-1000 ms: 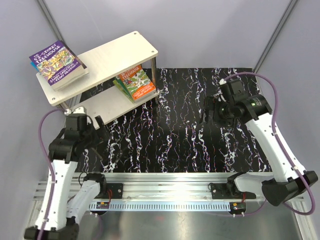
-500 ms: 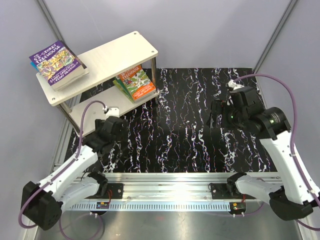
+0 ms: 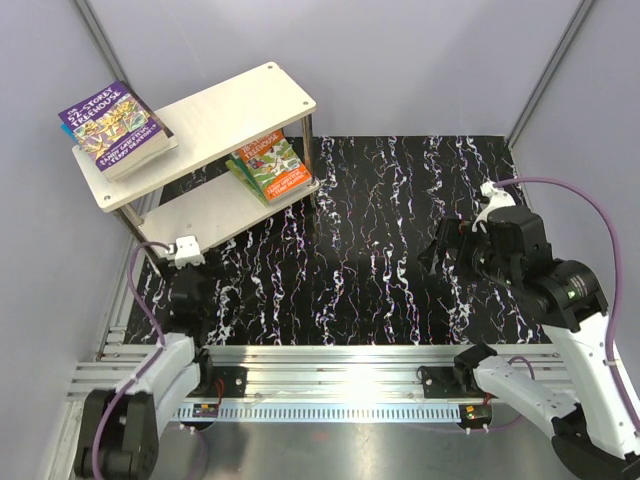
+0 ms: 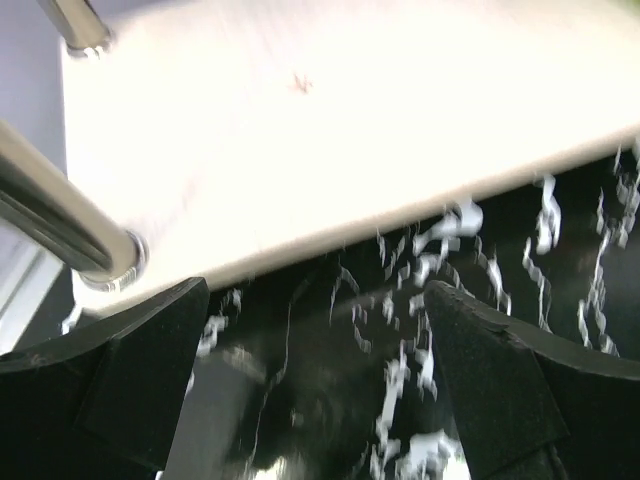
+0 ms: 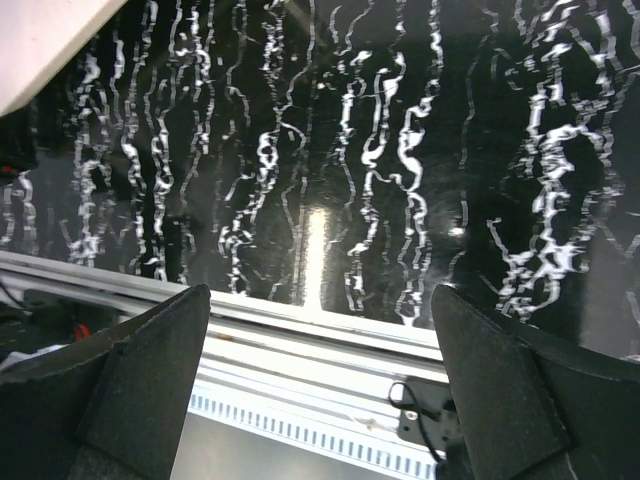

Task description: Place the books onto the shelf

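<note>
Currently no bks lie on the surface (image 3: 380,230) in any view. Shelf (image 3: 215,110) stands at the far-left corner. Purple-cover stack (image 3: 112,128) sits on the top tier, left end, overhanging the board's edge. Green-and-orange stack (image 3: 268,165) sits on the lower tier, right end, just beside a post.

Left claw (image 4: 315,320): jaws wide apart, nothing between them. It is low over the surface, just in front of the lower board (image 4: 350,110), with a steel post (image 4: 60,225) close by its left finger. Right claw (image 5: 320,300): jaws wide apart, empty, above the surface and well apart from the shelf.

Assessment: loading appears complete; step in hand judged to be parking both arms.

Recs:
1. Left arm to back straight off from the lower board with no sideways swing. The post is close & a knock would shake the rack.
2. Do not lift the left wrist toward the top tier's near corner; the overhanging purple stack looks likeliest to tip.
3. Rt arm has free room & may fold direct to base.
4. Leave both claws open; no need to close near the shelf.

Whether more bks sit out of frame: cannot tell.
</note>
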